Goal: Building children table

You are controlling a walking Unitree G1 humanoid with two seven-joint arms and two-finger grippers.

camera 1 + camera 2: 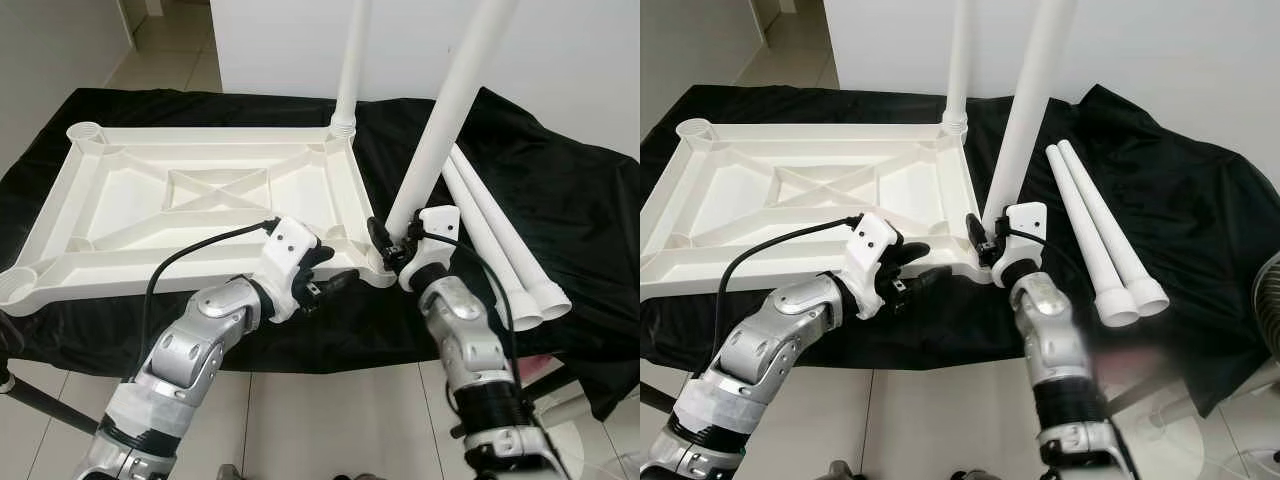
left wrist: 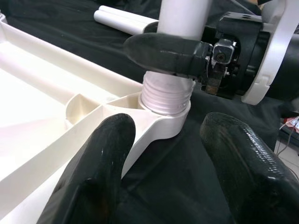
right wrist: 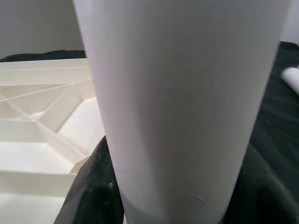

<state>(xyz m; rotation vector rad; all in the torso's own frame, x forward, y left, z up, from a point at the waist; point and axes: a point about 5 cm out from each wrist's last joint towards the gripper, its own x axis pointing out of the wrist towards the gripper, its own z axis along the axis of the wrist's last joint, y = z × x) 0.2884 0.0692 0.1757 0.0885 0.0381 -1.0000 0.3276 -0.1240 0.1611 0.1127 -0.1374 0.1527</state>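
Right tool [image 1: 392, 247] clamped around upright leg [image 1: 437, 130] at tabletop [image 1: 200, 195] corner; left tool [image 1: 335, 272] agape nearby.

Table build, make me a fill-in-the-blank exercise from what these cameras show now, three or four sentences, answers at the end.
1. The upside-down tabletop lies on a ____ cloth.
2. The right gripper is shut on a leg standing in the tabletop's near ____ corner socket.
3. Beside that corner, ____ loose legs lie on the cloth.
4. The left gripper, near the same corner, has its fingers ____.

Missing words: black; right; two; open
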